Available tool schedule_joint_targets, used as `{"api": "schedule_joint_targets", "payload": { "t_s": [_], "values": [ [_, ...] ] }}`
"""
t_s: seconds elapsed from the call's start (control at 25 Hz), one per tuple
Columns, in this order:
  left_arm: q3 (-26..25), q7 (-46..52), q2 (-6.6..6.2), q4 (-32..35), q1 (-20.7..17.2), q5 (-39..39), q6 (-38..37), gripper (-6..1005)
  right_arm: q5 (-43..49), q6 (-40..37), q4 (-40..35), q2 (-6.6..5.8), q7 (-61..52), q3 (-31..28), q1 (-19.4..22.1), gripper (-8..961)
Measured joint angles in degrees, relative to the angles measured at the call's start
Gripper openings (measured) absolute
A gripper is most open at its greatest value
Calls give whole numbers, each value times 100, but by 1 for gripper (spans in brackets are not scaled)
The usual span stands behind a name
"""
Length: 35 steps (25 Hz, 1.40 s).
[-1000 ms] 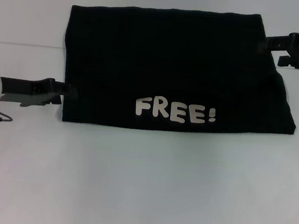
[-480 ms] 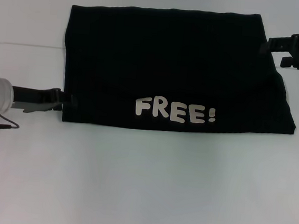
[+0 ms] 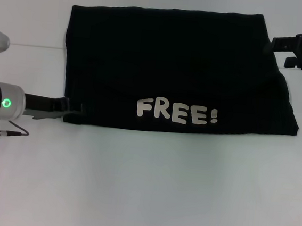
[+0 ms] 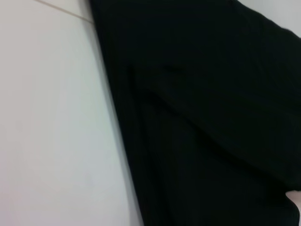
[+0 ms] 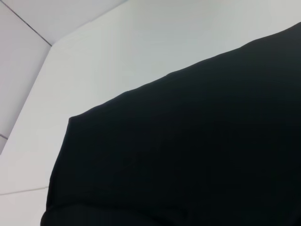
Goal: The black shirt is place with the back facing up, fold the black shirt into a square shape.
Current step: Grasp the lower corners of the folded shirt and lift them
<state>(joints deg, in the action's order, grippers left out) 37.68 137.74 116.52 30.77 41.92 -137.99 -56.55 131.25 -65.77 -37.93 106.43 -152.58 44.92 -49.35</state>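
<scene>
The black shirt (image 3: 171,67) lies folded on the white surface (image 3: 144,187), with the white word "FREE!" (image 3: 176,112) near its front edge. The left gripper (image 3: 75,107) is at the shirt's near left corner, its tips touching the cloth; I cannot tell if it is open or closed. The right gripper (image 3: 268,46) is at the far right corner, and it is open.

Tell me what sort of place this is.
Probably a robot lab or test bench: a bare white table, one black shirt spread on it, a left gripper and right gripper at its edges.
</scene>
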Motion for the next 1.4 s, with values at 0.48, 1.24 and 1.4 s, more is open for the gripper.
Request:
{"api": "schedule_joint_targets", "payload": {
  "t_s": [0.48, 1.24, 1.4],
  "values": [
    [120, 308, 8, 74, 23, -4, -14, 293, 24, -109, -7, -14, 8, -38, 45, 834],
    [3, 332, -50, 281, 157, 45, -350, 0, 969, -1232, -369, -71, 445, -153, 787, 758],
    [3, 362, -50, 281, 218, 48, -331, 0, 982, -909, -323, -30, 478, -201, 885, 632]
  ]
}}
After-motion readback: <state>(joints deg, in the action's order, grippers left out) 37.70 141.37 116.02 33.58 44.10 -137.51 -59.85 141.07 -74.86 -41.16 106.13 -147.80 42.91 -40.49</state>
